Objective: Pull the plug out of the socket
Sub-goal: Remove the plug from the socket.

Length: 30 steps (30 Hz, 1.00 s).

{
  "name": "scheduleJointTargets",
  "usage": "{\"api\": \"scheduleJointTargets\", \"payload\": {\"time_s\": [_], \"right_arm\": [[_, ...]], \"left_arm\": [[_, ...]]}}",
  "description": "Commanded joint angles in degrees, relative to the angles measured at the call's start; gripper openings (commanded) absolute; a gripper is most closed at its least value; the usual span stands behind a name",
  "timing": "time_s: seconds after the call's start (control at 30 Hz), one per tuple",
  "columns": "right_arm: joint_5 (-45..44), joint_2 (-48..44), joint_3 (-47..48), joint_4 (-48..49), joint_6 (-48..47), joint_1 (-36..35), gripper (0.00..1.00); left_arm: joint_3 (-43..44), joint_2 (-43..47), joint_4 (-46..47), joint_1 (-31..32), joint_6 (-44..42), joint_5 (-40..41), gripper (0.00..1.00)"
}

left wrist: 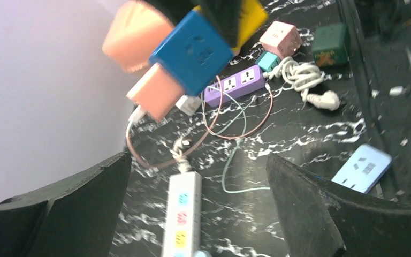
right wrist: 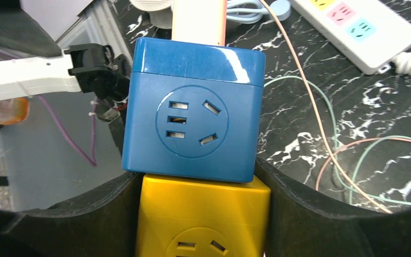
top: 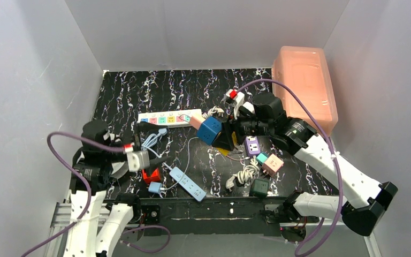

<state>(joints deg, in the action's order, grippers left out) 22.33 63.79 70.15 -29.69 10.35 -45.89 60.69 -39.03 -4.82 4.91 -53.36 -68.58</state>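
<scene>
Tabletop (top: 128, 91), black with white veining, carried everything. Salmon bin (top: 305, 80) stood at the back right corner.

Socket strip (top: 170, 118), long and white with a row of pastel outlet faces, lay flat across the back middle. Its white cord left from the right-hand end.

Left gripper (left wrist: 198, 166) hung at the strip's left end, fingers spread wide with nothing between them. Right gripper (right wrist: 198, 184) was off the table to the right of the strip, pinching yellow cube (right wrist: 203, 219) from both sides.

Light-blue strip (top: 187, 183) lay slantwise near the front edge.

Blue cube (right wrist: 192, 128) sat stacked against the yellow one, and pink block (left wrist: 155, 91) stuck out beyond the blue. The pink block was near the strip's corded end. Both wrist views showed it apart from the strip, and a thin pink cable trailed from it to the table.

Purple strip (top: 252, 145) lay just below the right gripper. Dark green cube (top: 259, 187) sat near the front, beside a coiled white cord (top: 244, 174). Red piece (top: 151, 175) lay front left, too small to identify.
</scene>
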Motion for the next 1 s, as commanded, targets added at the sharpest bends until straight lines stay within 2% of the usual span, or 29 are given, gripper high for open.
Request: {"api": "scheduleJointTargets", "payload": {"time_s": [0.0, 0.1, 0.23, 0.57, 0.67, 0.83, 0.97], "right_arm": [[7.6, 2.3, 5.3, 7.1, 2.8, -0.5, 0.01], [8.9, 4.7, 7.0, 7.0, 3.2, -1.1, 0.01], [9.4, 7.6, 8.7, 7.1, 3.4, -2.8, 0.01], [8.5, 13.2, 10.7, 8.4, 3.7, -5.7, 0.01], [7.9, 15.0, 12.0, 9.8, 4.3, -6.6, 0.01], [6.9, 15.6, 11.8, 10.8, 4.8, -8.3, 0.01], [6.8, 15.6, 11.6, 11.1, 5.0, -8.8, 0.01]], "left_arm": [[-5.9, 3.5, -1.5, 1.4, -28.9, -9.4, 0.98], [-7.7, 3.3, -2.1, 2.3, -41.1, -10.6, 0.98], [-8.0, 1.1, -2.2, 5.2, -51.3, -7.7, 0.98], [-5.3, -2.9, -2.2, 14.3, -53.0, 2.1, 0.98], [-6.1, -3.6, -2.2, 21.0, -53.4, 11.7, 0.98], [-4.6, -7.3, -2.2, 26.2, -54.3, 25.9, 0.98], [-5.2, -7.1, -0.1, 27.4, -54.0, 27.9, 0.98]]}}
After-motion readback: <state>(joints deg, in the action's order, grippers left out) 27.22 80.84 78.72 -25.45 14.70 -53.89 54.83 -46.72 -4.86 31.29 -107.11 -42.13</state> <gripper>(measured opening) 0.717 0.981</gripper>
